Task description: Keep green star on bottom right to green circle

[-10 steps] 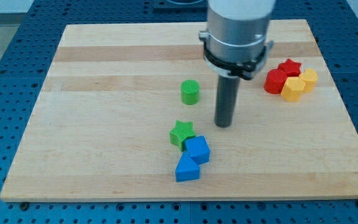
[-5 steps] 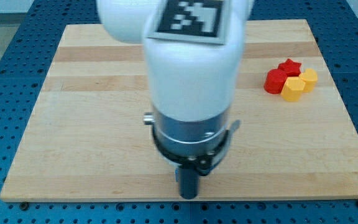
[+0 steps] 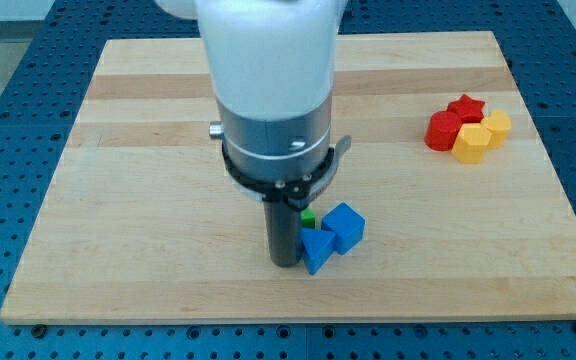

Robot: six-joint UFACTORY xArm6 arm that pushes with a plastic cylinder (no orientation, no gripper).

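Camera view, the only one: a wooden board [image 3: 118,250] is seen on a blue perforated table [image 3: 8,60]. The arm's white and grey body [image 3: 268,100] fills the view's centre, w/ the dark rod pointing down from it. No claw is fitted, so no spread or pinch state can be given; the arm ends in the rod only.

My tip [image 3: 285,264] is set on the board near the view's bottom, touching or just beside the left edge of the blue triangular block [image 3: 316,250]. A blue cube-like block [image 3: 345,226] is seen just up and right of that one, the two touching.

Green star: only a small green sliver [image 3: 308,216] is visible, betw. the rod and the blue blocks, just above the triangular one. Shape can't be made out; it is mostly hidden by the rod. Green circle: not visible, the arm's body covers much of the mid board.

At the view's upper right, well apart from the tip, a tight cluster is seen: red star [image 3: 465,106], red block [image 3: 443,131], yellow block [image 3: 471,143], another yellow block [image 3: 498,125], all touching or nearly so.
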